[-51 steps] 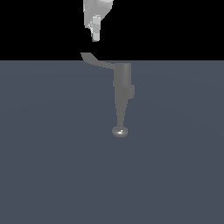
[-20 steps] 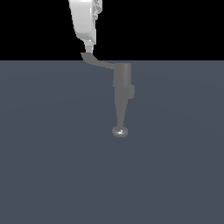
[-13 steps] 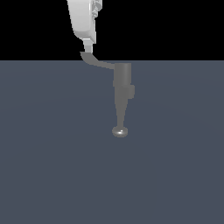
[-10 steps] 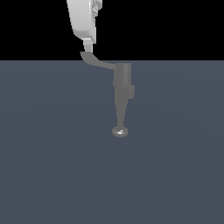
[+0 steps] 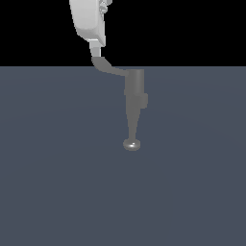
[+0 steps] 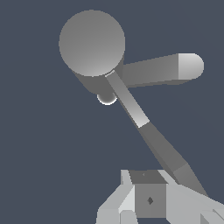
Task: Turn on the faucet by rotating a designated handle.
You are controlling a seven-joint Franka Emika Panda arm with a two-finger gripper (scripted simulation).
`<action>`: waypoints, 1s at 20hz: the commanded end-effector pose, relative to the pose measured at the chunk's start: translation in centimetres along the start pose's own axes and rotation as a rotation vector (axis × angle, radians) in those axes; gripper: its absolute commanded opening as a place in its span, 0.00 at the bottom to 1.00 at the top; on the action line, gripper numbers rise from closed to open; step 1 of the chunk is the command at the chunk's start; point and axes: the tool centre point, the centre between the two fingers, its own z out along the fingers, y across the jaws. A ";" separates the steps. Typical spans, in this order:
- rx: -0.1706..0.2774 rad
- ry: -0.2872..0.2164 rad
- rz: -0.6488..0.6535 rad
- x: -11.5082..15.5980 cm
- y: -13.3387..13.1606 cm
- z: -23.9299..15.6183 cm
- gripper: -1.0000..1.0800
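I see nothing around the faucet but a flat dark blue-grey surface; nothing stands between the arm and the lever. In the exterior view the faucet's cylindrical body sits at the far edge of that surface, tapering toward the camera to a thin spout with a rounded shiny knob. The handle projects from the top of the body toward the exterior view's left, its bent paddle tip angled upward.

In the wrist view I look down on the faucet's round top; a thick rounded stub sticks out sideways from the body, and only a sliver of the knob peeks out beside the cylinder. The handle runs from the top out to the gripper, its far end cut off behind a finger.

The gripper hangs just above the paddle tip, touching or almost touching it; I cannot tell which. Its upper part is cut off by the picture's edge. The fingers show only partly in the wrist view, so I cannot tell how far apart they stand or whether they grip the tip.
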 end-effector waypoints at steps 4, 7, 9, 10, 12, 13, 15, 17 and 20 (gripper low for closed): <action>-0.001 0.001 -0.001 0.5 0.8 0.0 0.00; -0.002 0.000 -0.001 1.4 1.7 0.0 0.00; -0.003 0.000 -0.001 2.0 2.3 0.1 0.00; -0.003 0.000 -0.001 2.3 2.7 0.1 0.00; -0.004 0.000 -0.001 2.9 3.3 0.1 0.00; -0.004 0.000 -0.001 3.1 3.6 0.1 0.00; -0.004 0.000 -0.001 3.7 4.2 0.1 0.00; -0.005 0.000 -0.001 4.3 4.8 0.1 0.00; -0.006 0.000 -0.001 5.2 5.7 0.1 0.00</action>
